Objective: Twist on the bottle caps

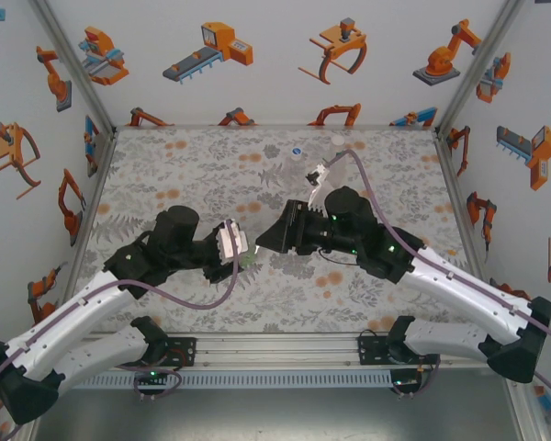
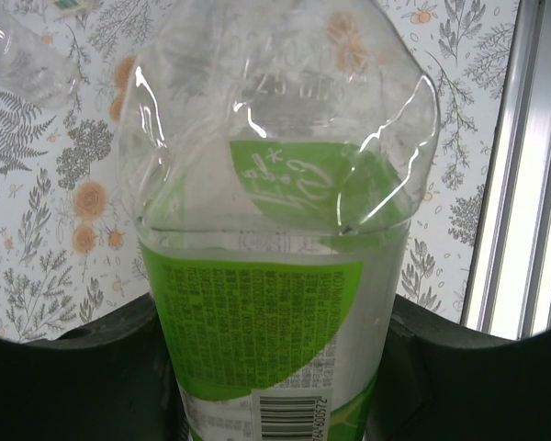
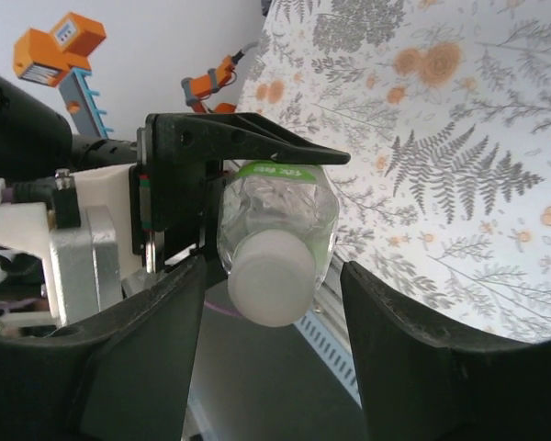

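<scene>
Your left gripper (image 2: pixel 275 317) clamps the green-labelled bottle (image 2: pixel 275 175). On your right gripper (image 3: pixel 272 271), the 2 jaws are spread and flank the white cap (image 3: pixel 268 280) without contact.

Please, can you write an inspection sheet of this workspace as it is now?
Surface: floral table, flat.
Job's things: green-labelled bottle carrying a white cap; another clear bottle beyond it.
Clutter: nothing seen.
Grippers: left gripper shut on the green-labelled bottle; right gripper open, fingers either side of the cap.
Cables: purple cables looping off both arms.
Surroundings: white walls printed with orange robots; metal frame rail at the near edge.
</scene>
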Motion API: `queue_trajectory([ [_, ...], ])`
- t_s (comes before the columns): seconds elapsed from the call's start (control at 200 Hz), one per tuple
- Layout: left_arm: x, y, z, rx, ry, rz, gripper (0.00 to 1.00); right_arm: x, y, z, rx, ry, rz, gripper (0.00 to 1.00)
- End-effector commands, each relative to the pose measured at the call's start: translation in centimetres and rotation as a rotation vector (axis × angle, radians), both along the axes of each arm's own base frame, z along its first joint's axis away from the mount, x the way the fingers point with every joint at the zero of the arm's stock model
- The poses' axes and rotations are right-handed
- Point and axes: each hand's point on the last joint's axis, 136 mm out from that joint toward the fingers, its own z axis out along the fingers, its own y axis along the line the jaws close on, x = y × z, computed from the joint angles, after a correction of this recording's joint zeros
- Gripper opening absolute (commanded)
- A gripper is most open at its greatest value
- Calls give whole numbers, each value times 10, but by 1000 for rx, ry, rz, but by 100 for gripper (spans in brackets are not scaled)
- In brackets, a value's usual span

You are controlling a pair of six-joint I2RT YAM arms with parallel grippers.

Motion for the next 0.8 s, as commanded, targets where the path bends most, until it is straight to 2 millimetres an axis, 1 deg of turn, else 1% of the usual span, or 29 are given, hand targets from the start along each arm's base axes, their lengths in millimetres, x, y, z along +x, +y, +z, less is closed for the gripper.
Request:
queue_trajectory([
  [0.0, -8, -10, 11, -33, 13, -73, 0, -5, -17, 16, -112, -175, 51, 57],
  [0.11, -22, -17, 8, -29, 89, -160, 0, -13, -25, 30, -155, -345, 118, 56],
  [0.185, -33, -21, 6, -32, 141, -225, 0, -23, -29, 37, -169, -484, 195, 53],
  [0.28, -46, -25, 5, -40, 195, -298, 0, -42, -30, 37, -179, -649, 328, 51],
  [0.335, -49, -25, 4, -34, 218, -318, 0, -48, -30, 35, -192, -702, 382, 51],
  [0.441, -51, -26, 0, -17, 238, -323, 0, -47, -29, 31, -231, -681, 395, 51],
  [0.631, -51, -26, 0, -13, 248, -326, 0, -48, -12, 21, -196, -538, 430, 51],
  [0.796, -49, -27, -1, -8, 253, -317, 0, -46, -11, 17, -188, -474, 401, 50],
])
